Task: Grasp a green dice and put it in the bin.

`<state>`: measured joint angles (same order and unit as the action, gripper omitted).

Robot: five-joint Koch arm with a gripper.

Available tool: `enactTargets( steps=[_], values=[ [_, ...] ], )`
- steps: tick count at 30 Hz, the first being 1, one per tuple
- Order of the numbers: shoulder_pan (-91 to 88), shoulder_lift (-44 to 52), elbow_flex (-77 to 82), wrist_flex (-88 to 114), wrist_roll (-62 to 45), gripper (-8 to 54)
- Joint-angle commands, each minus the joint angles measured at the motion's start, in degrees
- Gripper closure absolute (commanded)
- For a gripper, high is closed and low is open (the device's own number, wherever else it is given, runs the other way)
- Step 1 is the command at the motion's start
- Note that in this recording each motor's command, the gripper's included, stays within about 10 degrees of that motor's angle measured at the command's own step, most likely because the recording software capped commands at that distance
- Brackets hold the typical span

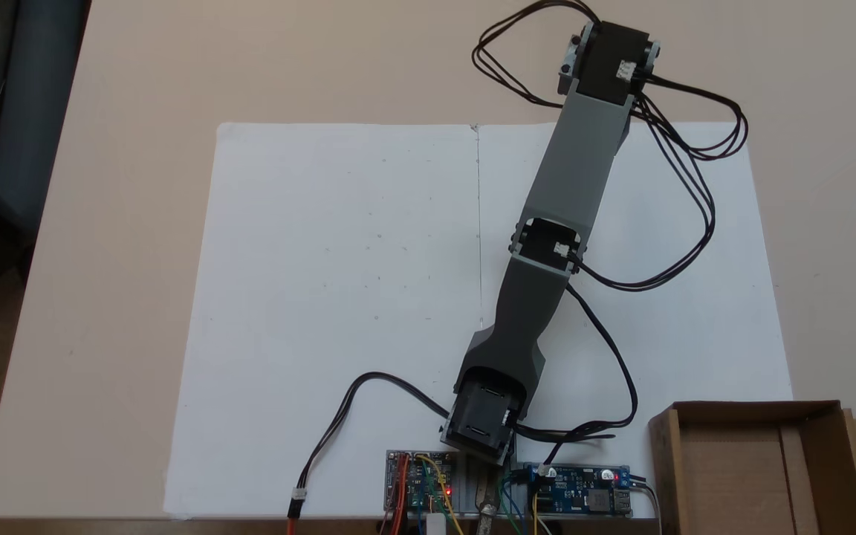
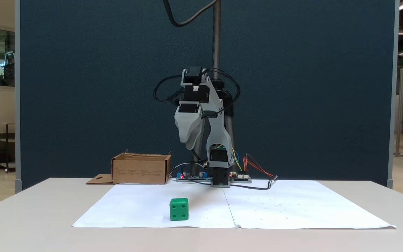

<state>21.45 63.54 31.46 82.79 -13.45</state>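
While the small bright green plastic dice (image 2: 179,209) sits alone near the front edge of the white paper sheet (image 2: 292,206) in a fixed view, nothing touches it; two of its faces w/ recessed pips show toward that camera. It rests left of the sheet's centre seam, well apart from the arm. Further back, the grey-and-black hobby arm (image 2: 205,115) reaches forward from its base, its pale grey gripper (image 2: 189,141) hanging high above the paper, tips pointing down. The jaws overlap from this angle, so can't tell whether they're apart or together. Beside the base lie small circuit boards (image 2: 191,176) w/ coloured wires. At the back left stands the brown corrugated cardboard box (image 2: 141,169), low-walled, hang-tab flap lying flat on the beige table (image 2: 30,217). Seen from above, the box (image 1: 770,464) sits at bottom right, just off the sheet's corner, interior bare, slotted flap at its right side.
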Motion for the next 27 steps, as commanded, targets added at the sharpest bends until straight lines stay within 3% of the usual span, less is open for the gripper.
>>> enactTargets(
  steps=[1, 10, 27],
  values=[
    [0.88, 1.23, -2.29, 0.26, -6.42, 2.5],
    [0.7, 1.05, -2.29, 0.18, -14.24, 2.4],
    [-0.88, -2.64, -2.37, -2.72, -13.89, 2.5]
  ],
)
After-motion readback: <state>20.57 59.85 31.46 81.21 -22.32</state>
